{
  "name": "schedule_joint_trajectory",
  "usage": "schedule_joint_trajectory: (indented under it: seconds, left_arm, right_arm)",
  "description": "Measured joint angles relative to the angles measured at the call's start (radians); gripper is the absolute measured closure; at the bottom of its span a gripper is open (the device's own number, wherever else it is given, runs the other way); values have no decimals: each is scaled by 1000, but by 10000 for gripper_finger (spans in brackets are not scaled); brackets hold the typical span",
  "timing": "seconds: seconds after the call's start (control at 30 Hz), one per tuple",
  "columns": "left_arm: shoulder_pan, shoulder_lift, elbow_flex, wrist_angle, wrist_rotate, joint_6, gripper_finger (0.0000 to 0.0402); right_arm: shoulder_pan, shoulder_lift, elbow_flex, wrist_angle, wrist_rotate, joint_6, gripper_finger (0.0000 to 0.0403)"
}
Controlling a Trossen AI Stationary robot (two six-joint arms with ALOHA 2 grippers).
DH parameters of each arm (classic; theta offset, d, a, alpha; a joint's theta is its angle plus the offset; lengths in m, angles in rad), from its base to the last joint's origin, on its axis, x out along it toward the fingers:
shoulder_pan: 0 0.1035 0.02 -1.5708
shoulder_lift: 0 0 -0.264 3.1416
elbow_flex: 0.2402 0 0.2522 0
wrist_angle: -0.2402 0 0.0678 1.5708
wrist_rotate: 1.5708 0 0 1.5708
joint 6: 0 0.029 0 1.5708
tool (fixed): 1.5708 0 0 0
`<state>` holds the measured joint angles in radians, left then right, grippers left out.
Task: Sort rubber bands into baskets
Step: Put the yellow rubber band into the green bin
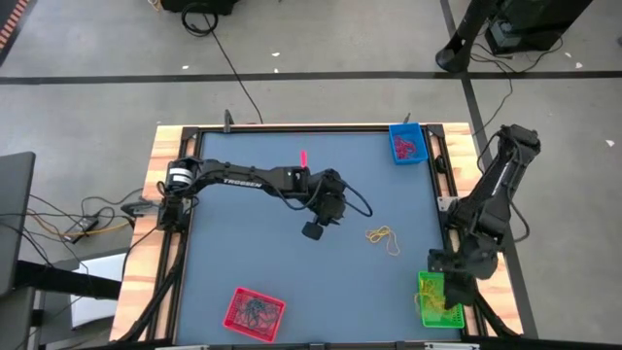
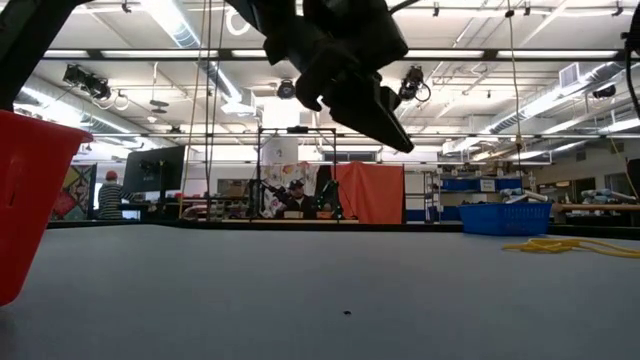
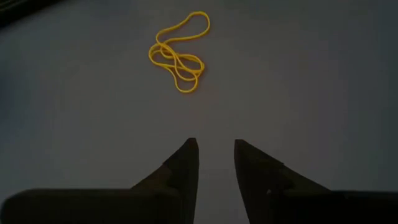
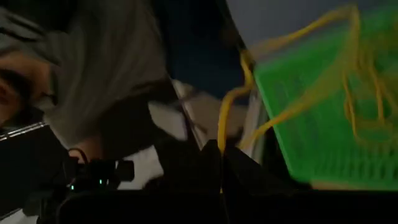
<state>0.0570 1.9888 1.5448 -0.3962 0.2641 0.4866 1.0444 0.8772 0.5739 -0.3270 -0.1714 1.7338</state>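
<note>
A tangle of yellow rubber bands [image 1: 382, 236] lies flat on the table mat; it also shows in the left wrist view [image 3: 177, 53] and the low view [image 2: 570, 245]. My left gripper [image 3: 216, 146] hovers above the mat a little left of the tangle, fingers slightly open and empty [image 1: 313, 230]. My right gripper [image 1: 442, 284] is over the green basket [image 1: 437, 299], shut on a yellow rubber band [image 4: 221, 134]. The blue basket [image 1: 407, 144] holds red and pink bands. The red basket [image 1: 255, 309] holds dark bands. My right gripper pinches a yellow rubber band [image 4: 220, 146] between its two shut fingertips. The band runs stretched from the fingers to the green basket's rim [image 4: 261, 87], where more yellow loops lie inside.
A single pink tag is fixed to the left arm. The mat has a raised black frame [image 1: 292, 128]. Open mat lies between the red basket and the yellow tangle.
</note>
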Motion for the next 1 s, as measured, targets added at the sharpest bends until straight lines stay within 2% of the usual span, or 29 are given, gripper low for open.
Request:
schedule_joint_trajectory:
  seconds: [0.2, 0.4, 0.5, 0.63, 0.77, 1.0]
  left_arm:
    - [-3, 0, 0, 65, 0, -1, 293]
    - [-18, 0, 0, 84, 0, -1, 293]
    - [-21, 0, 0, 103, -10, 1, 293]
    - [-18, 0, 0, 132, -73, 4, 293]
    - [-11, 0, 1, 144, -60, 2, 293]
    - [-11, 47, 1, 134, -35, 2, 293]
  right_arm:
    - [33, 41, 0, -55, -60, 157, 389]
    - [35, 57, 0, -244, -164, 211, 388]
    - [26, 56, 0, -315, -165, 203, 381]
    - [11, 56, 0, -393, -155, 196, 373]
    - [-1, 57, 0, -356, -70, 175, 363]
    - [-8, 53, 0, -368, -58, 184, 331]
